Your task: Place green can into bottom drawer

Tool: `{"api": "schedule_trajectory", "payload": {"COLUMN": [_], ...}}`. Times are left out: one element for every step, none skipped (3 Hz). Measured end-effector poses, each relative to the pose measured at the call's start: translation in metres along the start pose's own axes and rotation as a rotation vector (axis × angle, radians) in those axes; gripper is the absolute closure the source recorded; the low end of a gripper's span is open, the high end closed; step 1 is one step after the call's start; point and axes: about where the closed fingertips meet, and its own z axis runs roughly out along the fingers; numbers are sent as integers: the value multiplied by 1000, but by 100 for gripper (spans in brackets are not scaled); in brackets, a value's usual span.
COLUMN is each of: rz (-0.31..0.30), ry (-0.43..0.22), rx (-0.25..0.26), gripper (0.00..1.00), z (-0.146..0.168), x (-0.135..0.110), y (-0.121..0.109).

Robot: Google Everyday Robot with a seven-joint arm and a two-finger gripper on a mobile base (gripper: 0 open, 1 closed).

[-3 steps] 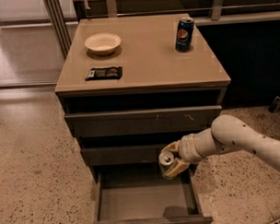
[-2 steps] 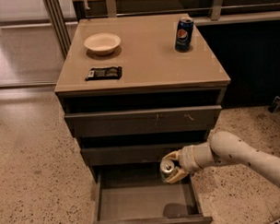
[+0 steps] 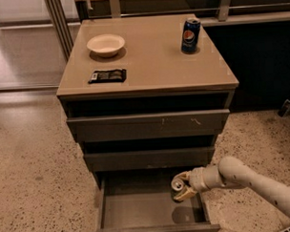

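The bottom drawer of the grey-brown cabinet is pulled open, its flat floor bare. My gripper reaches in from the right on a white arm and is shut on the green can. The can is held tilted inside the drawer's back right part, its silver top showing, a little above the floor. A dark shadow lies on the floor in front of it.
On the cabinet top stand a blue Pepsi can, a pale bowl and a dark snack packet. The two upper drawers are nearly closed. Speckled floor surrounds the cabinet; a dark wall stands at the right.
My gripper has carried the can lower, from in front of the middle drawer down into the open drawer. The arm has dropped with it.
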Motion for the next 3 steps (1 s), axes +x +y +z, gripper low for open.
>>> {"api": "schedule_trajectory", "payload": {"rz": [8, -7, -28], "ry": [-6, -16, -44], "rx": [-4, -7, 20], "gripper": [100, 100, 100], "z": [6, 10, 31], "x": [3, 12, 47], "y": [3, 5, 6]}}
